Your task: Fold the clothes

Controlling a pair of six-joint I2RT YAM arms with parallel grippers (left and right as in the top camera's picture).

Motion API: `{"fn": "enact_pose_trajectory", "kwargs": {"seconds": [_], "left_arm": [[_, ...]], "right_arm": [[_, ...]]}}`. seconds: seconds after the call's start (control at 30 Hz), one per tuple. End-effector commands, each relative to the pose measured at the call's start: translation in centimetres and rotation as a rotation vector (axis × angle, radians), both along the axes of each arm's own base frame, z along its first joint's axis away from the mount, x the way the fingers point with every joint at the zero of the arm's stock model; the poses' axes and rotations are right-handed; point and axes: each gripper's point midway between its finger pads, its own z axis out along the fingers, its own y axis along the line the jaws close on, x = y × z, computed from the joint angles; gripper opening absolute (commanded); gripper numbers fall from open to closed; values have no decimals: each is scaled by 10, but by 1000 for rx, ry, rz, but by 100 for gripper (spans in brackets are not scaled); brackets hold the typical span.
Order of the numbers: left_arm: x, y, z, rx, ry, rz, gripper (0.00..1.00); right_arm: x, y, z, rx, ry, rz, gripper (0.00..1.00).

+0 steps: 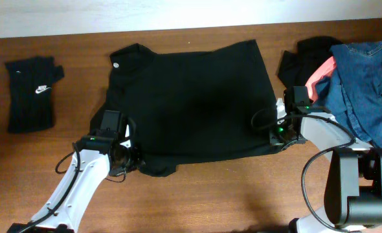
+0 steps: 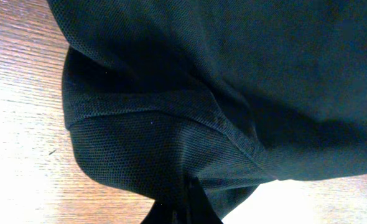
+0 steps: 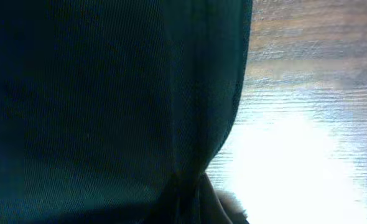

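Black shirt lies on the tabletop. Left tool clamps its 7 o'clock corner; right tool its 4 o'clock edge.

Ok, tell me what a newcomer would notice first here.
The black shirt spread across the middle of the table, with the left gripper and right gripper each pinching its near edge. Next, the heap of blue denim at the right edge, and a folded black garment with a white logo at far left.
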Motion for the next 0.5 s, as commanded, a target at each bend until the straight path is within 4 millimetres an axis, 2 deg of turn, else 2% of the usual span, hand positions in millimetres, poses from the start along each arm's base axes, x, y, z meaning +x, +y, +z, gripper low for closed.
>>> {"fn": "enact_pose_trajectory", "kwargs": {"seconds": [0.0, 0.3, 0.47], "left_arm": [[7, 4, 3, 28, -21, -15, 1], [8, 6, 4, 40, -28, -13, 1], [16, 4, 13, 38, -49, -23, 1]], "right_arm": [[0, 2, 0, 17, 30, -4, 4], [0, 2, 8, 18, 50, -8, 4], [4, 2, 19, 19, 60, -9, 4]]}}
